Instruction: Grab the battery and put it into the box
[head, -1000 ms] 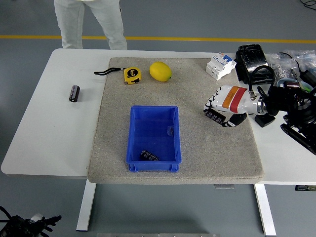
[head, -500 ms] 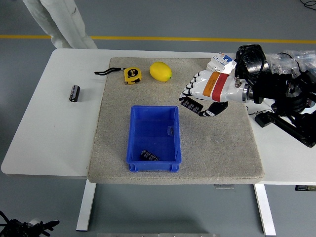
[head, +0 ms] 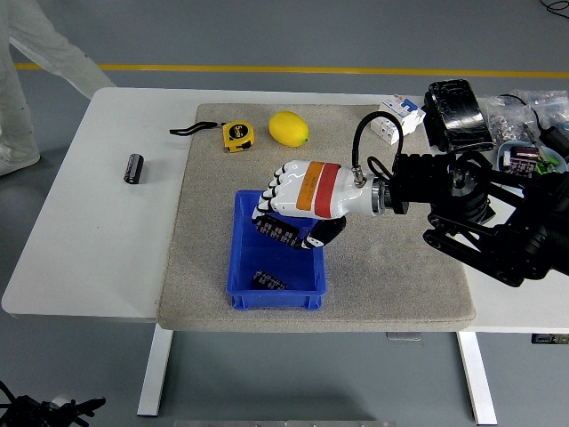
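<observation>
— Right hand (head: 289, 213), what do we see? 
— We see it curled over the blue box (head: 238, 267), gripping a dark battery (head: 281, 233) with white print we cannot read. 
— Inside the box? 
— Another dark battery (head: 268, 281) near the front wall. 
— Farther off? 
— A third battery (head: 133, 167) on the white table (head: 89, 231), then the yellow tape measure (head: 237, 134) and lemon (head: 289, 128).
</observation>
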Action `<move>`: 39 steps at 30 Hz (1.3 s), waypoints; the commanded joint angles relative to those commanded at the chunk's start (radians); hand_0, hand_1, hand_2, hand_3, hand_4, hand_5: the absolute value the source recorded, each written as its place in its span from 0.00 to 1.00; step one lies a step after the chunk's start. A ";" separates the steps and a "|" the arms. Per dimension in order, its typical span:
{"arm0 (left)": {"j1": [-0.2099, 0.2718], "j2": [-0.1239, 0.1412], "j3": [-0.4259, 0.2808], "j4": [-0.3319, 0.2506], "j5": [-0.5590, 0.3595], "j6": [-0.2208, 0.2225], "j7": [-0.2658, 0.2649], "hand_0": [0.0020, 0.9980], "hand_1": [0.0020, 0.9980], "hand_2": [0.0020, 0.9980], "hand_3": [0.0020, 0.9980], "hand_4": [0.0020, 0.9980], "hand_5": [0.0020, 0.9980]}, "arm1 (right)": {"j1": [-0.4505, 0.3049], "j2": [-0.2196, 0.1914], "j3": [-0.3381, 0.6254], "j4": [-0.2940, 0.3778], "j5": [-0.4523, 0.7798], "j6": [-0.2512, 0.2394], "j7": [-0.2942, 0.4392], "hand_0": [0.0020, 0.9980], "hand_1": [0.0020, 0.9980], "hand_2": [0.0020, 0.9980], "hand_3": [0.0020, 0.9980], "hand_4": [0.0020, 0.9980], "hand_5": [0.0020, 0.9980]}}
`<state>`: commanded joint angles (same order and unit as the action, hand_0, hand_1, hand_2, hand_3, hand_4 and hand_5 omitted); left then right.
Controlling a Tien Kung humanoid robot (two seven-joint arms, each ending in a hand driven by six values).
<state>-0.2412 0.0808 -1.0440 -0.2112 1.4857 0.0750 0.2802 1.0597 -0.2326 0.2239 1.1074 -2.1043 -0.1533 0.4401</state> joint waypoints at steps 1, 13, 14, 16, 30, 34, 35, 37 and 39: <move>0.001 0.000 -0.003 0.000 0.002 0.000 0.000 0.57 0.58 0.68 0.66 0.63 0.72 | -0.002 0.006 -0.001 0.004 0.000 0.002 -0.002 0.61 0.61 0.66 0.58 0.74 0.19; 0.010 -0.008 -0.061 0.008 0.037 0.012 -0.005 0.57 0.58 0.68 0.66 0.63 0.71 | -0.043 0.066 0.000 -0.003 0.028 0.097 -0.029 0.68 0.69 0.79 0.88 0.86 0.23; 0.011 -0.011 -0.083 0.010 0.049 0.011 -0.010 0.57 0.58 0.68 0.66 0.63 0.71 | -0.045 0.064 -0.001 -0.008 0.050 0.103 -0.028 0.68 0.69 0.79 0.88 0.86 0.23; 0.017 -0.019 -0.136 0.016 0.058 0.009 -0.019 0.57 0.58 0.68 0.66 0.63 0.71 | -0.047 0.059 -0.002 -0.015 0.066 0.109 -0.029 0.68 0.69 0.79 0.88 0.86 0.23; 0.053 -0.067 -0.315 0.031 -0.126 0.077 -0.044 0.72 0.75 0.88 0.77 0.68 0.65 | -0.087 0.006 0.080 -0.005 0.055 0.128 -0.030 0.71 0.71 0.87 0.99 0.88 0.24; 0.057 -0.069 -0.313 0.031 -0.140 0.074 -0.049 0.72 0.75 0.88 0.77 0.68 0.65 | -0.129 -0.038 0.173 0.018 0.079 0.147 -0.022 0.71 0.71 0.87 0.99 0.88 0.24; 0.059 -0.070 -0.308 0.031 -0.146 0.073 -0.051 0.73 0.76 0.89 0.76 0.67 0.67 | -0.141 -0.052 0.206 0.022 0.094 0.153 -0.021 0.69 0.70 0.83 0.91 0.90 0.25; 0.061 -0.070 -0.304 0.031 -0.151 0.072 -0.050 0.73 0.76 0.89 0.76 0.67 0.67 | -0.159 -0.071 0.263 0.027 0.116 0.165 -0.025 0.69 0.70 0.83 0.91 0.90 0.25; 0.063 -0.068 -0.287 0.031 -0.165 0.068 -0.048 0.73 0.76 0.89 0.76 0.67 0.67 | -0.188 -0.100 0.341 0.032 0.161 0.175 -0.031 0.69 0.70 0.83 0.91 0.90 0.25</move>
<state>-0.1778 0.0126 -1.3307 -0.1800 1.3211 0.1429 0.2320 0.8718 -0.3322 0.5644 1.1399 -1.9437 0.0221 0.4086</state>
